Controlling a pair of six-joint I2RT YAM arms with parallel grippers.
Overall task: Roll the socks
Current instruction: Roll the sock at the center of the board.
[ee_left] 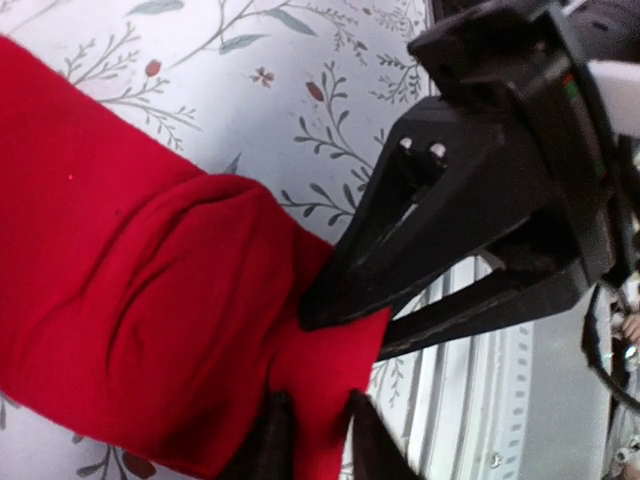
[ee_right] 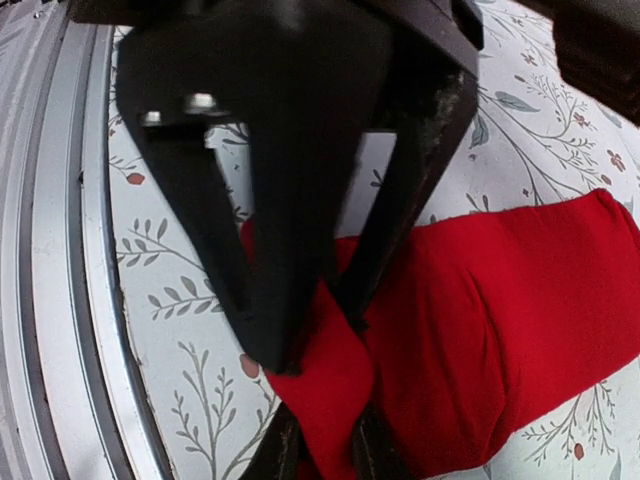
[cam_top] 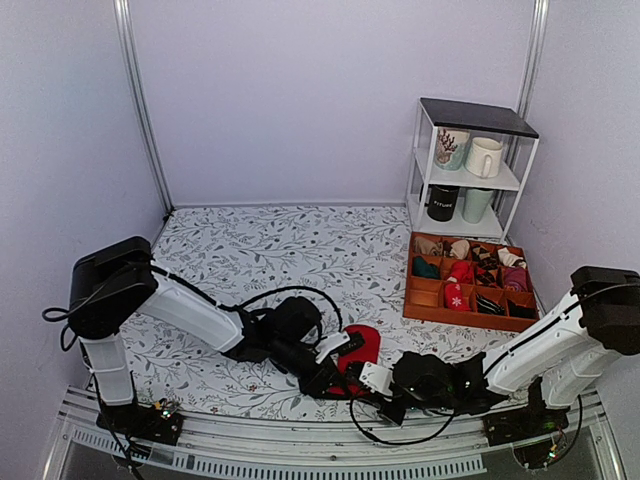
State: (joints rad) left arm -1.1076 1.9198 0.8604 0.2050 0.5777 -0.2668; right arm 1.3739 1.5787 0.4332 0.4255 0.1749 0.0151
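The bright red socks (cam_top: 365, 343) lie on the floral cloth near the table's front edge, between the two arms. My left gripper (cam_top: 325, 378) reaches in from the left and my right gripper (cam_top: 377, 380) from the right. They meet at the socks' near end. In the left wrist view the left gripper (ee_left: 315, 415) is partly open around a fold of the red socks (ee_left: 150, 290), with the right gripper's fingers (ee_left: 450, 200) pinching the same fold from above. In the right wrist view the right gripper (ee_right: 325, 440) is shut on the red socks (ee_right: 500, 310), under the left gripper's fingers (ee_right: 280, 200).
A wooden divided tray (cam_top: 468, 319) with several sock bundles stands at the right. A white shelf (cam_top: 475, 118) with mugs stands behind it. The metal rail (cam_top: 300, 440) runs along the table's near edge just below the grippers. Black cables loop around both wrists.
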